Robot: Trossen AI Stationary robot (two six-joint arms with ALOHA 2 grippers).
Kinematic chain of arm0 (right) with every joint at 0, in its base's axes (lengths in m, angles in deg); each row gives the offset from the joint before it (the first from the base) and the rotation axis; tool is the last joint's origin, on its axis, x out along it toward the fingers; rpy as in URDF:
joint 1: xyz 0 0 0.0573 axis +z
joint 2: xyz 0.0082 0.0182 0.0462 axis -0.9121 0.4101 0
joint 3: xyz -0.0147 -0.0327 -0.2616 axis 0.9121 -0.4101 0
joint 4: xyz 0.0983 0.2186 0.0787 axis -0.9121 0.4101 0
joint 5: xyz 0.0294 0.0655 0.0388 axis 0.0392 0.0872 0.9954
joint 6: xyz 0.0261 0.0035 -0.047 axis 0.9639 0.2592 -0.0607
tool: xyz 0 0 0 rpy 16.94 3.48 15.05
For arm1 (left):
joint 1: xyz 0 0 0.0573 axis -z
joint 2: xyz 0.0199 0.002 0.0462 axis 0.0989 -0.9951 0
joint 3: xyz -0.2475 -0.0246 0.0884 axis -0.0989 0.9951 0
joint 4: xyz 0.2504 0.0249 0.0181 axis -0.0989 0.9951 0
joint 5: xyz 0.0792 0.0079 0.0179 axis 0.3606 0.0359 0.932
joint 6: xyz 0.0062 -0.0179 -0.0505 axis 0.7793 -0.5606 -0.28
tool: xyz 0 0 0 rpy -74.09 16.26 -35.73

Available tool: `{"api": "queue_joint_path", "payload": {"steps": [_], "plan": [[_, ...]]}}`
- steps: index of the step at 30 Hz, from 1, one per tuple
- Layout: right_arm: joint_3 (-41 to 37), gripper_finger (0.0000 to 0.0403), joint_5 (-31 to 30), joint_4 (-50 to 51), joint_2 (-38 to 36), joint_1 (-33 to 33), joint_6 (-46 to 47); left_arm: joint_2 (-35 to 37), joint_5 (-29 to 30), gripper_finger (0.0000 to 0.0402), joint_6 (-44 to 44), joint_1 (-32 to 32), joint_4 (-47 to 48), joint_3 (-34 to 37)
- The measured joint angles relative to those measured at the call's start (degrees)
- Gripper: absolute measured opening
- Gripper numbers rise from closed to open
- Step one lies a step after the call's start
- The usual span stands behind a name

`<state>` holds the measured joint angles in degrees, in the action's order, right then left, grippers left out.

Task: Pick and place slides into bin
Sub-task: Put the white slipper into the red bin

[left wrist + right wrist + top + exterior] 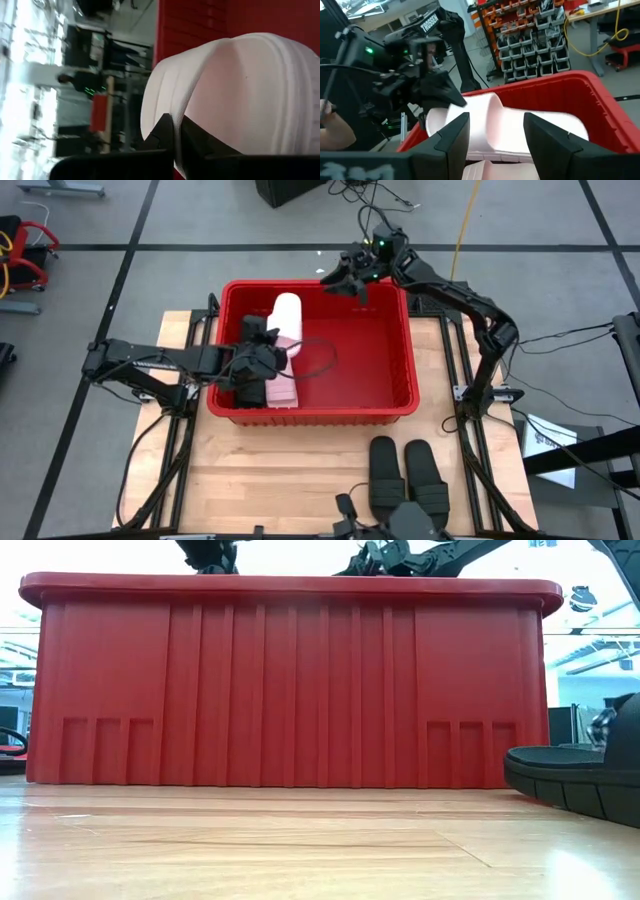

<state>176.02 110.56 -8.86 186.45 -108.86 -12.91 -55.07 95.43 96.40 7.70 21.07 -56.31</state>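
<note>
Wooden table (290, 470) filling the lower centre, grey floor (150, 280) with dark lines around it, yellow cable (462, 230) at upper right, red-and-yellow gear (22, 255) at far left, shelves of grey bins (535, 42) at upper centre of the right wrist view

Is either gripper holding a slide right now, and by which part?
Left gripper grips a pale slide inside the red bin, by its strap. Right gripper holds nothing.
</note>
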Motion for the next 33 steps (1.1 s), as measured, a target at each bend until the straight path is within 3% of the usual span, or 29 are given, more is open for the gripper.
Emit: {"api": "queue_joint_path", "payload": {"steps": [7, 12, 20, 27, 33], "plan": [[0.0, 0.0178, 0.04, 0.07, -0.88, 0.79, -1.28, -0.01, -5.86, 0.0003, -12.27, -3.59, 8.51, 0.0], [0.0, 0.0176, 0.06, 0.1, -0.88, 2.06, -1.97, -1.07, -8.81, 0.0002, -13.21, -6.6, 9.21, 2.59], [0.0, 0.0177, 0.08, 0.13, -0.88, 3.52, -2.76, -1.79, -11.98, 0.0002, -6.71, -11.17, -0.09, 9.4], [0.0, 0.0175, 0.08, 0.86, -0.86, 3.63, -3.02, -1.88, -20.7, 0.0001, -3.37, -14.36, -10.02, 14.49], [0.0, 0.0177, 0.1, 1.09, -0.86, 4.1, -3.02, -1.88, -20.62, 0.0001, -2.09, -16.72, -14.8, 20.08]]}}
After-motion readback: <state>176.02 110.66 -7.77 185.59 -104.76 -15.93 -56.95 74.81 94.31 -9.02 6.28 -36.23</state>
